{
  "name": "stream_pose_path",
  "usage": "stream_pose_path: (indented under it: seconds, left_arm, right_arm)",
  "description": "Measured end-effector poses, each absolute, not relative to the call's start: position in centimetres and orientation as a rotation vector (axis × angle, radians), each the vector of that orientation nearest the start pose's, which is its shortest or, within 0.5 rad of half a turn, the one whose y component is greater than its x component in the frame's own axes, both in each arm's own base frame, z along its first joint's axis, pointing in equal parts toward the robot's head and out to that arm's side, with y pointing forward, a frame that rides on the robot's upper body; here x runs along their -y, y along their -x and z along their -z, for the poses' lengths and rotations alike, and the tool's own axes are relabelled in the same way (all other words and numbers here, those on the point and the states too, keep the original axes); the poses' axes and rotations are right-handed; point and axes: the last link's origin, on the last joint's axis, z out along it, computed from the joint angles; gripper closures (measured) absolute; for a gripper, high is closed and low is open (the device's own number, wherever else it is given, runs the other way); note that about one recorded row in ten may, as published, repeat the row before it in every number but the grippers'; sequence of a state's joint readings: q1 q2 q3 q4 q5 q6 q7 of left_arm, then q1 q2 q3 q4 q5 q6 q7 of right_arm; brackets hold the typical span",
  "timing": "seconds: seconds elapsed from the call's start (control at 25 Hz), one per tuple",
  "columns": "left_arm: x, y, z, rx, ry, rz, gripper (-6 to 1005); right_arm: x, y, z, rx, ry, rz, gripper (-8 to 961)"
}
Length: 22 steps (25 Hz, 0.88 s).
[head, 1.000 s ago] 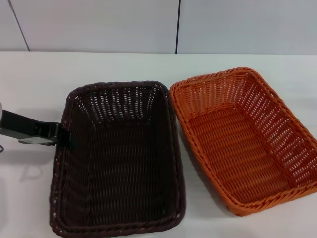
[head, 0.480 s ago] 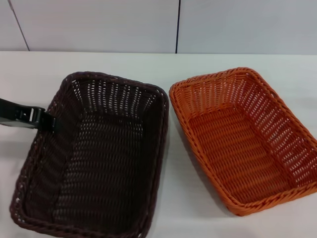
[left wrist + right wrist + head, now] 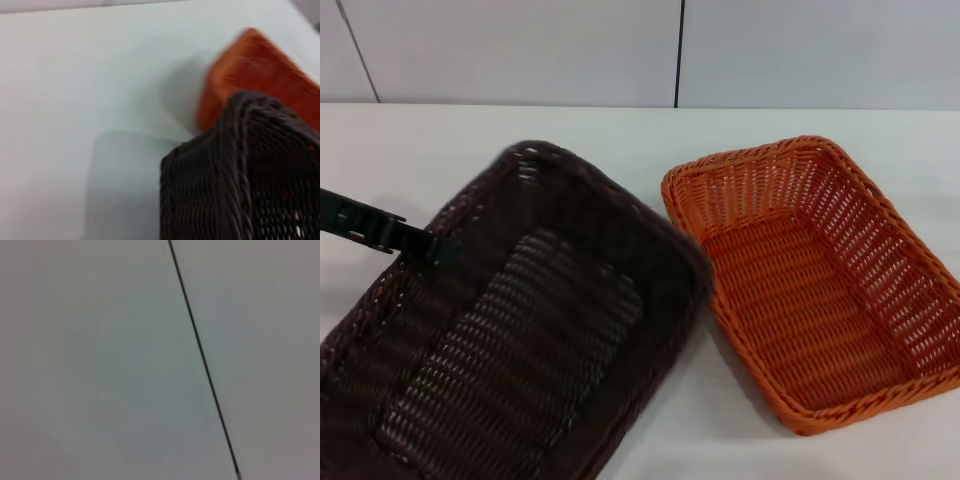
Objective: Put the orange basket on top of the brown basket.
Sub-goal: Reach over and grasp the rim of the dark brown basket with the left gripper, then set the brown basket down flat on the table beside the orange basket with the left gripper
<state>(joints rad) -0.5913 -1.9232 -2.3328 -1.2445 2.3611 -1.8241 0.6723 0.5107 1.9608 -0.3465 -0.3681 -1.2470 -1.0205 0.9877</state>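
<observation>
The left gripper is clamped on the rim of the brown basket, which hangs tilted, its near corner overlapping the orange basket. The orange basket rests flat on the white table, to the right of the brown one. Risk: the one-sided rim grip could slip, or the swinging brown basket could knock the orange basket aside. The right gripper is not visible.

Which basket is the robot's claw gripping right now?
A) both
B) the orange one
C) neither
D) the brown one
D: the left claw is clamped on the rim of the brown basket, which is tilted off the table, while the orange basket sits flat and untouched beside it.
</observation>
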Motion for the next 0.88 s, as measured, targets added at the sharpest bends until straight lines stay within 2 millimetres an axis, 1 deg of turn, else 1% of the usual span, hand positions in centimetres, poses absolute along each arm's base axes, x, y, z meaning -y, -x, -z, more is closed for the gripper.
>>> stream_pose_path:
  seconds: [0.04, 0.08, 0.16, 0.2, 0.36, 0.52, 0.64, 0.76, 0.88]
  left_arm:
    - [-35.2, 23.1, -12.0, 1.376, 2.49, 0.009, 783]
    - [-35.5, 21.8, -12.2, 1.263, 2.659, 0.001, 783]
    - [-35.9, 21.4, -11.6, 1.224, 2.748, -0.046, 783]
    - [-36.3, 21.0, -10.8, 1.201, 2.802, -0.093, 783]
    - [-37.5, 20.0, -8.5, 1.145, 2.869, -0.199, 784]
    - [-39.6, 18.1, -6.3, 1.055, 2.87, -0.255, 784]
    - [-41.0, 16.3, -5.0, 0.988, 2.867, -0.258, 784]
    - [-41.6, 14.6, -3.7, 0.92, 2.894, -0.235, 784]
    - [-41.6, 13.0, -2.2, 0.854, 2.934, -0.215, 785]
  right_arm:
    - [-38.5, -36.2, -13.2, -0.749, 1.48, -0.859, 124]
    - [-38.6, -36.1, -13.1, -0.747, 1.482, -0.86, 124]
    - [-38.8, -35.8, -13.1, -0.741, 1.49, -0.865, 124]
    - [-38.9, -35.7, -13.1, -0.738, 1.494, -0.866, 124]
    - [-39.0, -35.5, -13.0, -0.734, 1.501, -0.867, 125]
    - [-39.0, -35.6, -12.9, -0.738, 1.502, -0.868, 125]
    - [-38.8, -35.8, -12.8, -0.745, 1.5, -0.864, 125]
    - [-38.4, -36.2, -12.6, -0.76, 1.496, -0.859, 125]
    - [-38.0, -36.7, -12.6, -0.773, 1.487, -0.854, 125]
